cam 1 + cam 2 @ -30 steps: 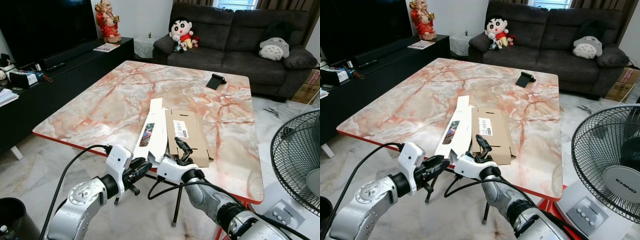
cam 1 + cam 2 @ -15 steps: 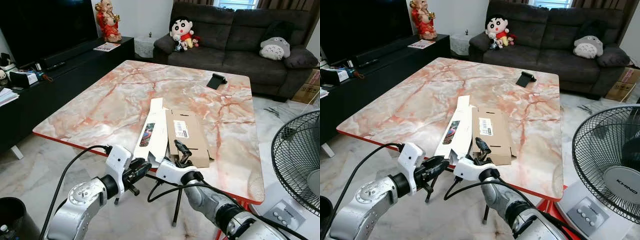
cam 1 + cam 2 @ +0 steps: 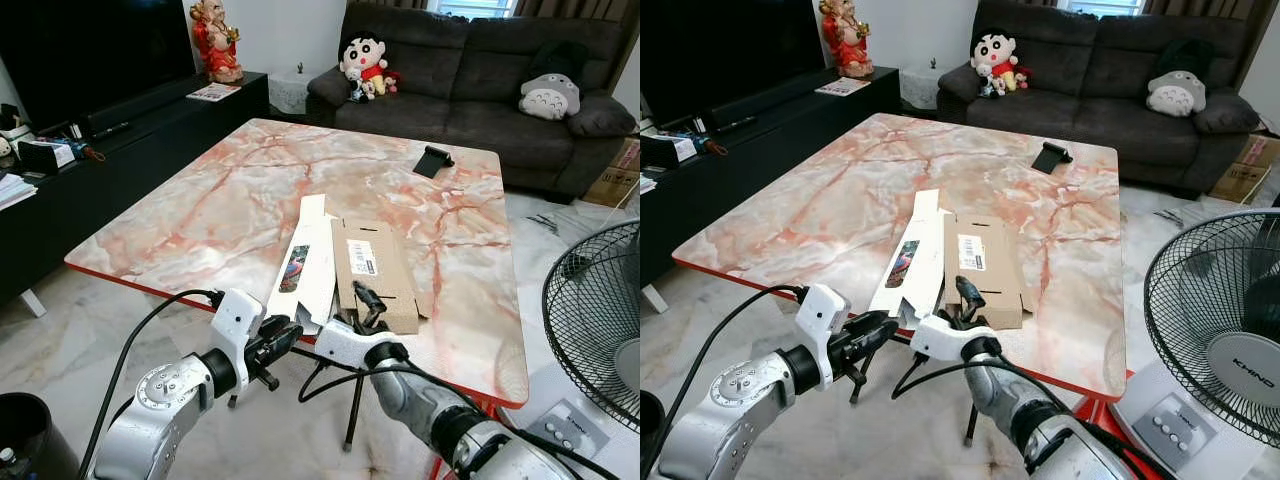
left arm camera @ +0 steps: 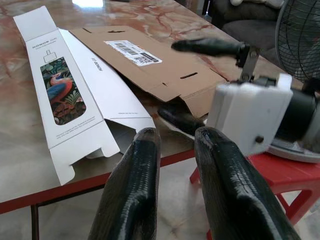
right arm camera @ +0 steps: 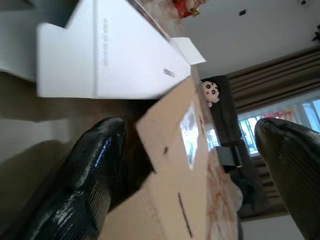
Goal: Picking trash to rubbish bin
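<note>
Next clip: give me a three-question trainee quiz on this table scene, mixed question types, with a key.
1. True or false: the right gripper has its fingers open around the near edge of the brown cardboard.
2. Multiple choice: the white box lies (A) on the sofa, (B) flattened on the marble table beside the cardboard, (C) in the left gripper.
3. Fill in: the left gripper hovers above the table's near ____.

Key: 1 true; 2 B; 3 edge.
</note>
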Available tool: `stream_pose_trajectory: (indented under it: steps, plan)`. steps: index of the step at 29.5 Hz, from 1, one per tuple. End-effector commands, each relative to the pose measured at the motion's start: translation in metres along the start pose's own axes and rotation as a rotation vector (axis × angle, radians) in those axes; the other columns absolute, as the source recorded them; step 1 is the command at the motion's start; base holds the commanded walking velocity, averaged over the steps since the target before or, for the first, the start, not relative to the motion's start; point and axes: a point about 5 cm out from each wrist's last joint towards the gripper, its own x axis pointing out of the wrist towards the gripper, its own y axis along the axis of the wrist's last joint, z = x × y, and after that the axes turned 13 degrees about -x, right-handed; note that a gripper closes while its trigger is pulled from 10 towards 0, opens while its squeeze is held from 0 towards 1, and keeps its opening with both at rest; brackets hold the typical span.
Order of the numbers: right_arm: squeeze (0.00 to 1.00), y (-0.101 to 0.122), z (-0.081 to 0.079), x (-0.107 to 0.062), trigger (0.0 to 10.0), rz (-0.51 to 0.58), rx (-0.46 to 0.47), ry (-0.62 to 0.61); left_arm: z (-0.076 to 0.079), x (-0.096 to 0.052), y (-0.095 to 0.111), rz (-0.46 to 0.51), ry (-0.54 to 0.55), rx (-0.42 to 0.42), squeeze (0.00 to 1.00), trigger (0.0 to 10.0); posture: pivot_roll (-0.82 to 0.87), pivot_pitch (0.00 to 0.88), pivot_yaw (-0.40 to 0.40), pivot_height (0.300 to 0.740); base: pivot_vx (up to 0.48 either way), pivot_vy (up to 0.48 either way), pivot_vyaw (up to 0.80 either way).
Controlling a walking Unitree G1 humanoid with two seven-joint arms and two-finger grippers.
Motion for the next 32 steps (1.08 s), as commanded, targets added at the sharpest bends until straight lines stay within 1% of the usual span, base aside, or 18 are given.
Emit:
stream_pose_trajectory:
  steps: [1, 12, 16, 17, 24, 32]
  plan:
    - [0.0, -0.005, 0.003, 0.001, 10.0, -0.024, -0.02, -0.009, 0.003, -0.001, 0.005, 0.002, -0.007, 0.023, 0.0, 10.0, 0.14, 0.03, -0.05, 0.74, 0.0, 0.0, 0.0]
    - [0.0, -0.011, 0.005, 0.002, 10.0, -0.045, -0.034, -0.003, 0.003, -0.001, 0.004, -0.004, -0.009, 0.029, 0.0, 10.0, 0.14, 0.03, -0.049, 0.74, 0.0, 0.0, 0.0]
    - [0.0, -0.011, 0.0, 0.0, 10.0, -0.045, -0.039, 0.023, 0.004, 0.0, 0.004, -0.007, -0.01, 0.032, 0.0, 10.0, 0.14, 0.03, -0.05, 0.74, 0.0, 0.0, 0.0]
    - [0.0, -0.011, 0.0, 0.0, 0.0, -0.045, -0.039, 0.028, 0.004, 0.0, 0.004, -0.007, -0.01, 0.033, 0.0, 10.0, 0.14, 0.03, -0.05, 0.74, 0.0, 0.0, 0.0]
    - [0.0, -0.011, -0.001, -0.001, 0.0, -0.047, -0.037, 0.033, 0.004, 0.0, 0.003, -0.011, -0.01, 0.039, 0.0, 10.0, 0.14, 0.029, -0.05, 0.74, 0.0, 0.0, 0.0]
    - [0.0, -0.011, -0.006, -0.004, 0.0, -0.051, -0.021, 0.053, 0.005, 0.003, 0.004, -0.012, -0.018, 0.045, 0.0, 10.0, 0.13, 0.023, -0.046, 0.74, 0.0, 0.0, 0.0]
